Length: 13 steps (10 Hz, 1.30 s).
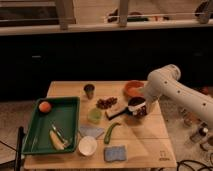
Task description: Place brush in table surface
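My gripper (pixel 137 107) hangs low over the right-middle of the light wooden table surface (pixel 145 137), just in front of an orange bowl (pixel 132 89). A dark round shape sits right under it, and I cannot tell what it is. A slim pale stick-like thing (pixel 55 133) lies in the green tray (pixel 35 125) at the left, next to a yellow item. It may be the brush, but I cannot tell for sure. The gripper is far from it.
On the table are a cream-and-black bar (pixel 115 111) beside the gripper, a green chilli (pixel 111 132), a green cup (pixel 94 115), a dark cup (pixel 89 90), dark red fruit (pixel 106 103), a white cup (pixel 87 145) and a blue sponge (pixel 115 153). An orange (pixel 45 106) lies in the tray.
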### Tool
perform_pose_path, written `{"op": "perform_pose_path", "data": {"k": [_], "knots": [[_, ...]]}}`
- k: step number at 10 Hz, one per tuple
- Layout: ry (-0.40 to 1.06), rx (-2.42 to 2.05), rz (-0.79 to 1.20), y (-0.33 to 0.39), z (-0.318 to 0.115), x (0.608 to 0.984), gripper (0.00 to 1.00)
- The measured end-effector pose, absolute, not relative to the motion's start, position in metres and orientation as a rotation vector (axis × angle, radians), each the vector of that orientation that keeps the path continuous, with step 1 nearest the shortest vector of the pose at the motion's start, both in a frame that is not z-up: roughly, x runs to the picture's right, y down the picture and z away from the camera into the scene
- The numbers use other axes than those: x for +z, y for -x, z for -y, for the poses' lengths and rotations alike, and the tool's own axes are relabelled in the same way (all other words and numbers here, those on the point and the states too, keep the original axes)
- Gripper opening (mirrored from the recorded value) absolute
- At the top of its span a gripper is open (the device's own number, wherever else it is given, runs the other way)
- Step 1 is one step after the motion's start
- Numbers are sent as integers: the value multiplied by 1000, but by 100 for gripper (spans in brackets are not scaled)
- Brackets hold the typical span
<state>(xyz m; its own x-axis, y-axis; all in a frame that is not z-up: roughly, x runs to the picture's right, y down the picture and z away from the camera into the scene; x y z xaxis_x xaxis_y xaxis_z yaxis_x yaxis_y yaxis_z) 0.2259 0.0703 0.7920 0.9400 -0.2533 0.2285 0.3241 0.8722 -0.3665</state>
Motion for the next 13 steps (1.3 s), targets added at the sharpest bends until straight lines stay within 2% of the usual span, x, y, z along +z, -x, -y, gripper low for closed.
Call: {"op": "perform_pose_path", "data": {"k": [6, 13], "knots": [[393, -340, 246, -218, -65, 810, 80], [389, -316, 283, -218, -80, 841, 80]]}}
